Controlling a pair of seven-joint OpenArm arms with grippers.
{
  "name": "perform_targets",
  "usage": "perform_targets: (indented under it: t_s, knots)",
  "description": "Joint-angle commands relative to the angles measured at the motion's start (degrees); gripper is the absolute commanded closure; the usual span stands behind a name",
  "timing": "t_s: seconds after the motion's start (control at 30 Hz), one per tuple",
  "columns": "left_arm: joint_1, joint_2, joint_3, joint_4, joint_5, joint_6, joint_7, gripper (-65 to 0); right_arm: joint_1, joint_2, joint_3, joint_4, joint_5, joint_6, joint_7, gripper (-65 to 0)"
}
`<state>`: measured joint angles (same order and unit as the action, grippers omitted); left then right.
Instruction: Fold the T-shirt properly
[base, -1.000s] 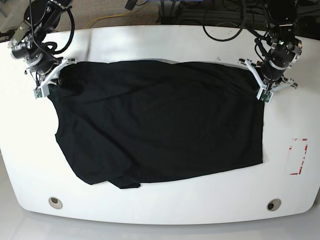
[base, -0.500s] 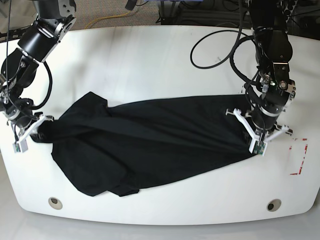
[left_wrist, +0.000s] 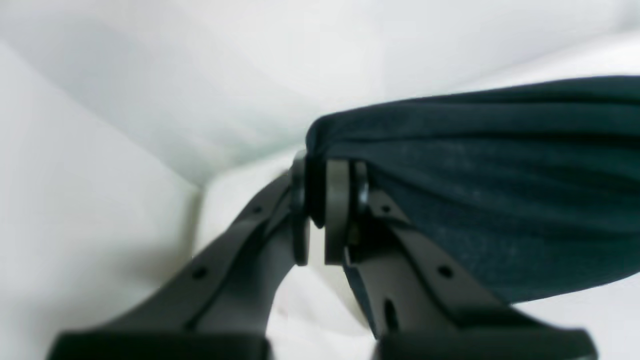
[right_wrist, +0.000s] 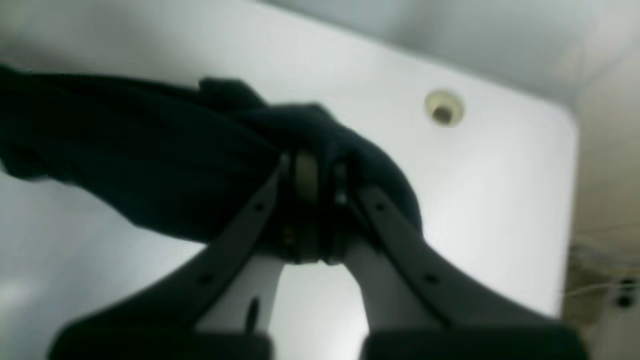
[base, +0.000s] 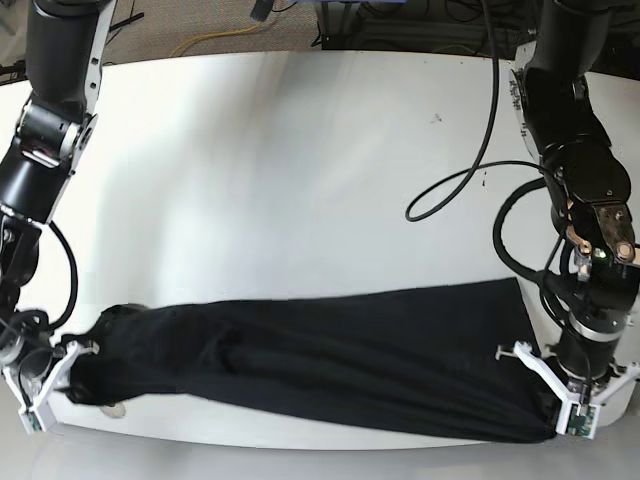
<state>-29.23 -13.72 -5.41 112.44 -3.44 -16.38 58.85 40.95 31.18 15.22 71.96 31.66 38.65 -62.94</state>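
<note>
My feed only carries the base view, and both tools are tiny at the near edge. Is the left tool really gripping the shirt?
Observer: Yes. The left wrist view shows the left tool shut on a bunched edge of the plain black soft-fabric T-shirt, pinched between its pads.
Operator: And the right one?
Observer: The right wrist view shows the right tool shut on the T-shirt too, with a wad of fabric wrapped over both fingertips.
Operator: Is that wad hanging off the white table?
Observer: That view shows bare white table beyond the wad, and its round cable hole further off.
</note>
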Motion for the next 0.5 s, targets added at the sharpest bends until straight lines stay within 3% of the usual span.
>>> perform_targets:
  t_s: [0.0, 0.2, 0.3, 0.47]
  knots:
    - [-7.5, -2.5, -1.8, 0.8, 0.2, 0.5, -1.0, -0.1, 9.6, 3.2, -4.7, -1.3, 0.6, -0.2, 1.7, 0.0]
    - [-17.8, -6.9, -3.0, 0.7, -0.2, 0.4, 0.8, -0.3, 22.1, 6.2, -13.7, -1.2, 1.1, -0.1, 0.2, 0.0]
    - [-20.2, -8.8, -3.0, 0.7, -0.3, 0.2, 0.8, -0.3, 26.0, 6.6, -14.8, -1.2, 1.1, 0.3, -2.4, 0.0]
    - [-18.5, -9.0, -3.0, 1.2, -0.1, -4.2, 0.8, -0.3, 26.1, 6.7, -14.7, 1.0, 1.3, 1.2, -4.3, 0.0]
